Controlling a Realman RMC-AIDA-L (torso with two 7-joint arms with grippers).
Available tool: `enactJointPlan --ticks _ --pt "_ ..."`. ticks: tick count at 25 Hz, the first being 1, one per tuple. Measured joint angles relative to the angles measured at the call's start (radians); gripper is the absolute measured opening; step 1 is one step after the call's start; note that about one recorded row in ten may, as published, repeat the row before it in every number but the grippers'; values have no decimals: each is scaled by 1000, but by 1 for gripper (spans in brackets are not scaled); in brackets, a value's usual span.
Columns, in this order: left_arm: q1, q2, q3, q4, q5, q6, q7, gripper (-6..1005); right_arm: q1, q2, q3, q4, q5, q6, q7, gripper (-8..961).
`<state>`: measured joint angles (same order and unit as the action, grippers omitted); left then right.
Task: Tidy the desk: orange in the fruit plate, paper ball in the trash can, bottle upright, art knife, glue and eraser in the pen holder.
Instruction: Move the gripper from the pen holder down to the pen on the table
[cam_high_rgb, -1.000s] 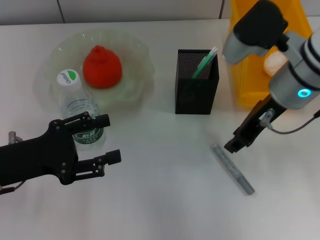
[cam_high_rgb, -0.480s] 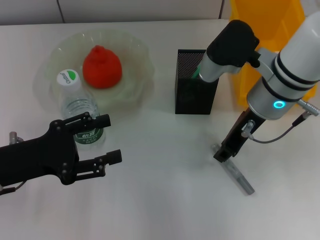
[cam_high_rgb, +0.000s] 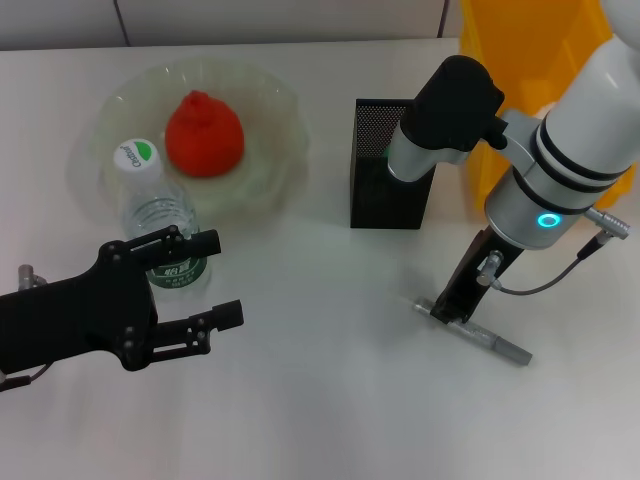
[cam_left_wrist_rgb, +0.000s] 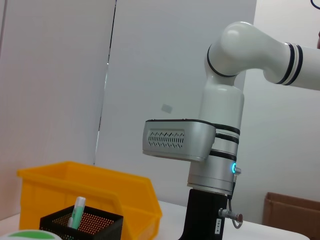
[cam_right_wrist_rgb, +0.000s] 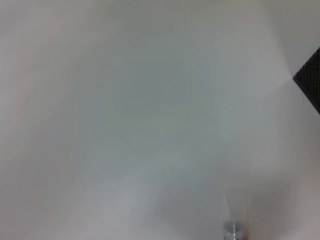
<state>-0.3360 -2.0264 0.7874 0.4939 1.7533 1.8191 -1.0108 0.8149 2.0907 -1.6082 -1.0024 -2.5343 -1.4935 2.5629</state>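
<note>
The left gripper (cam_high_rgb: 215, 285) sits parked near the table's left edge, jaws spread and holding nothing, right beside the upright bottle (cam_high_rgb: 160, 222); the orange (cam_high_rgb: 204, 133) is already in the fruit plate (cam_high_rgb: 280, 100) toward the far-left corner; the pen holder (cam_high_rgb: 392, 178) stands mid-table. The right gripper (cam_high_rgb: 447, 310) is down on the art knife (cam_high_rgb: 480, 335) toward the right edge; can't tell if it's clamped; I'd grip mid-body so it lifts level.
</note>
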Motion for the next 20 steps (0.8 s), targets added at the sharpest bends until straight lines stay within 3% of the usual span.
enactJointPlan --ticks 6,17,20 --pt "0 0 0 0 0 0 0 802 0 0 -1 0 0 -2 0 72" --pt "3 0 0 0 0 0 0 802 -9 -1 2 -44 0 -22 -3 3" --pt "4 0 -1 0 0 0 0 802 -10 -1 4 -52 -1 -26 -2 99"
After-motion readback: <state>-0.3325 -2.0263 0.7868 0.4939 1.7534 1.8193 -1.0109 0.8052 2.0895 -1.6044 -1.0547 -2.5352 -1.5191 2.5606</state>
